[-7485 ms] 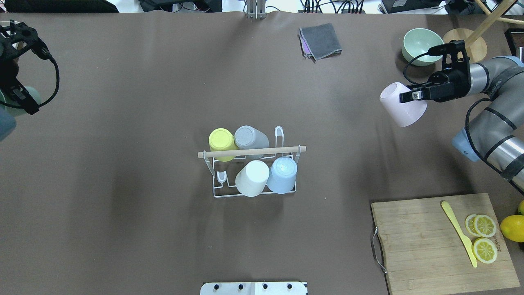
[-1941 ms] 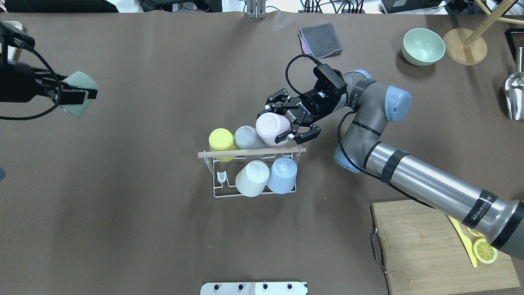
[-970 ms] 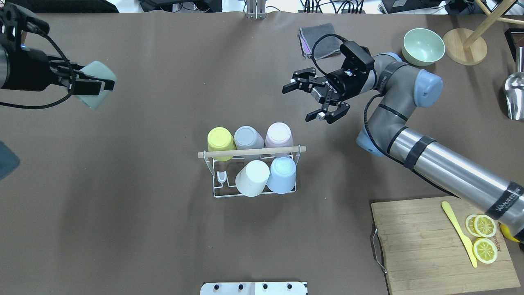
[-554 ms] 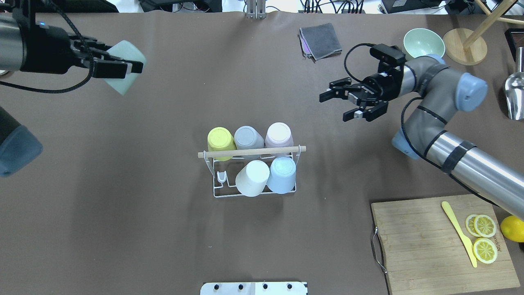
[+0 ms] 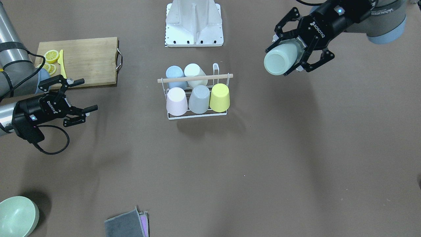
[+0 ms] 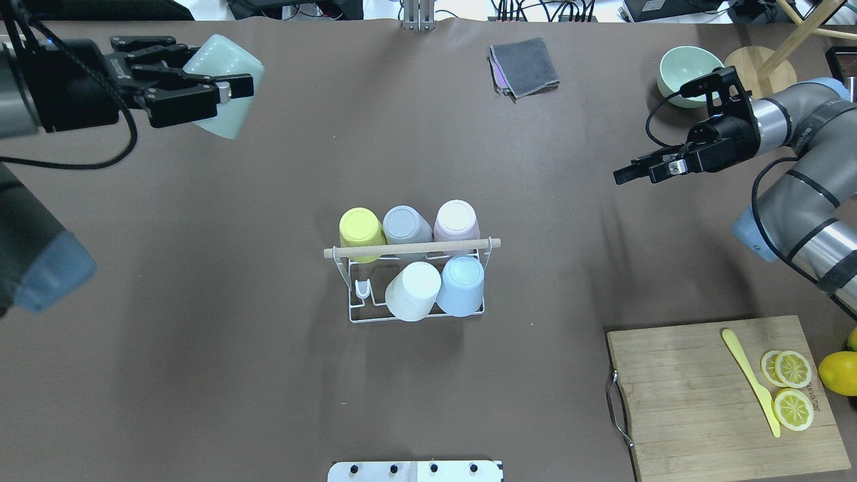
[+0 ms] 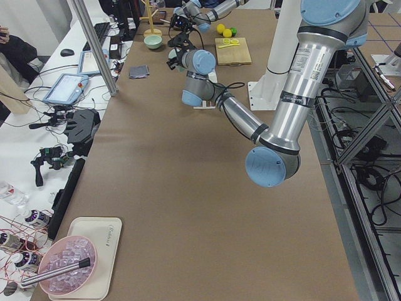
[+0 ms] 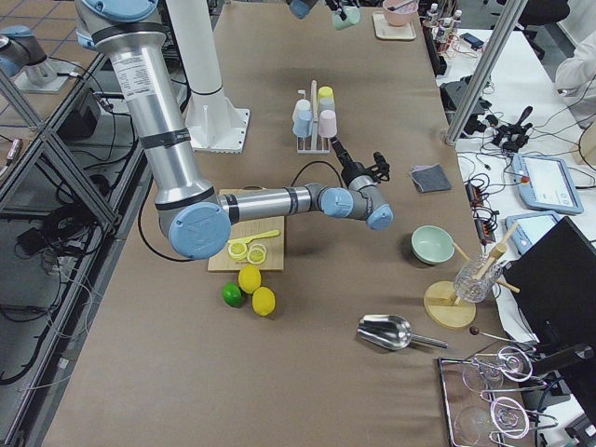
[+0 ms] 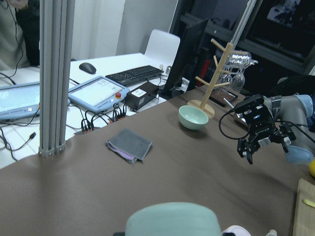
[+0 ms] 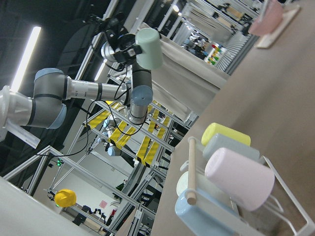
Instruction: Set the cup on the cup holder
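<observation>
The white wire cup holder [image 6: 349, 294] with its wooden rod stands mid-table. It holds a yellow, a grey, a pink [image 6: 456, 218], a white and a blue cup upside down. One prong [image 6: 361, 288] at its near left is bare. My left gripper [image 6: 221, 73] is shut on a pale green cup [image 6: 227, 110], held high over the far left of the table; it also shows in the front view [image 5: 283, 59]. My right gripper [image 5: 87, 95] is open and empty, far to the right of the holder [image 5: 197, 115].
A wooden cutting board [image 6: 696, 402] with lemon slices and a yellow knife lies at the near right. A green bowl [image 6: 689, 73], a wooden stand [image 6: 760, 73] and a folded grey cloth [image 6: 525, 67] sit along the far edge.
My right gripper set the pink cup on the holder, opened and drew back to the right. My left gripper carried the green cup in from the left edge and higher.
</observation>
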